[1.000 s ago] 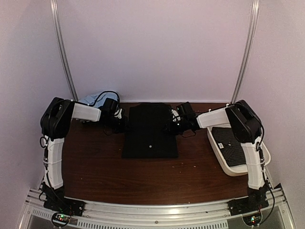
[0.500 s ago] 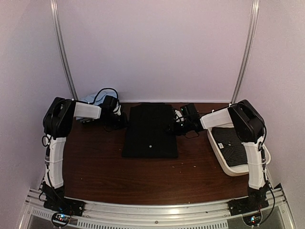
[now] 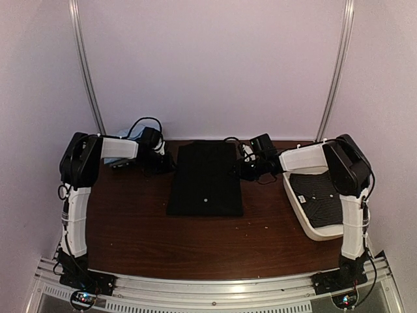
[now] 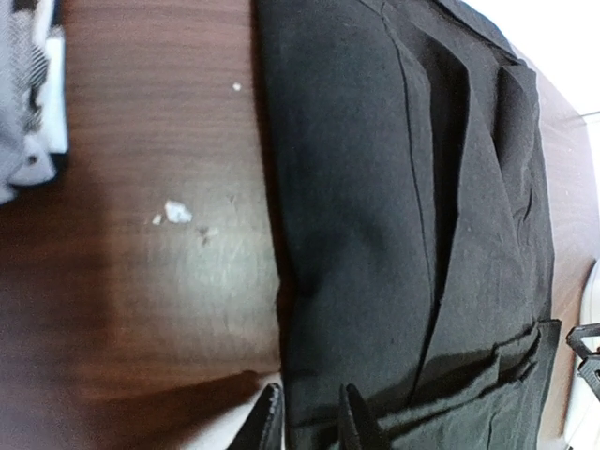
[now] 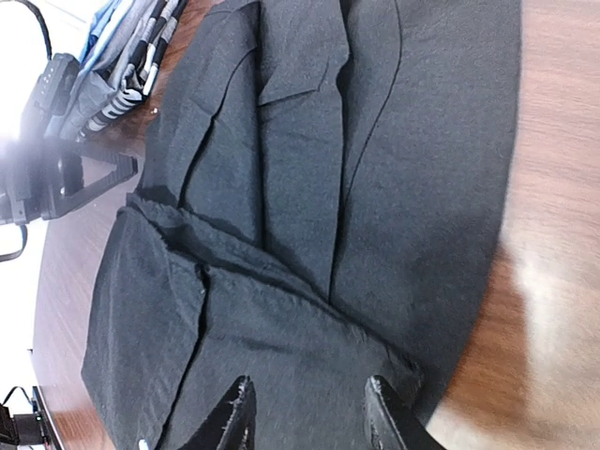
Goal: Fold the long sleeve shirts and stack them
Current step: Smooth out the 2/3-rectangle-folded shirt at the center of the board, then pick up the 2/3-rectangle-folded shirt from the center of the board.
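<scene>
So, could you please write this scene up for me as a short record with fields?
black shirt: folded flat, middle of the table, one white button showing
dotted shirt: folded, lying in the white tray at the right
striped cloth: folded, in the stack at the back left
left end effector: fingers slightly apart over the black shirt's left edge, holding nothing
right end effector: fingers apart above the black shirt near its right edge, holding nothing
</scene>
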`<move>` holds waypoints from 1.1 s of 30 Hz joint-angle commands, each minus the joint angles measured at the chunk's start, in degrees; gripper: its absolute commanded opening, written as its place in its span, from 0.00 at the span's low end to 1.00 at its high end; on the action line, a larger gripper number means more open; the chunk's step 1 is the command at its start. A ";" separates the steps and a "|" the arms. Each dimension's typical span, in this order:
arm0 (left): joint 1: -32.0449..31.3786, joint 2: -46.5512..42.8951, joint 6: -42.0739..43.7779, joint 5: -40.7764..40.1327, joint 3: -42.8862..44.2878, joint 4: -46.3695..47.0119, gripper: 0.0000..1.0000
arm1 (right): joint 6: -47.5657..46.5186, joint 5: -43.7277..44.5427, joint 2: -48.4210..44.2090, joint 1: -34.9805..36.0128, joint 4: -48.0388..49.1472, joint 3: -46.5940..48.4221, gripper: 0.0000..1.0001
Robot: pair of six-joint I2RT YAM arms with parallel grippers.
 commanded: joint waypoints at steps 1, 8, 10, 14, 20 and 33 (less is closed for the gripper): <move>0.61 -6.88 1.10 -0.13 -4.21 -0.69 0.24 | -1.29 2.27 -5.69 -0.31 -2.27 -2.77 0.42; 0.61 -16.33 0.48 2.41 -16.79 1.39 0.28 | -0.22 2.85 -13.73 0.94 -1.82 -10.41 0.42; 0.53 -19.70 0.21 3.43 -20.63 1.97 0.28 | -0.04 3.26 -16.26 1.96 -1.50 -14.00 0.42; 0.30 -25.53 -0.88 5.98 -29.70 3.75 0.27 | 1.60 3.89 -21.48 4.33 -0.17 -21.54 0.43; -2.48 -31.48 -3.16 8.81 -38.38 6.23 0.27 | 4.90 4.40 -24.21 9.62 1.46 -26.71 0.42; -8.04 -30.57 -7.43 9.41 -45.50 10.78 0.27 | 8.86 3.97 -20.67 13.75 6.15 -30.76 0.38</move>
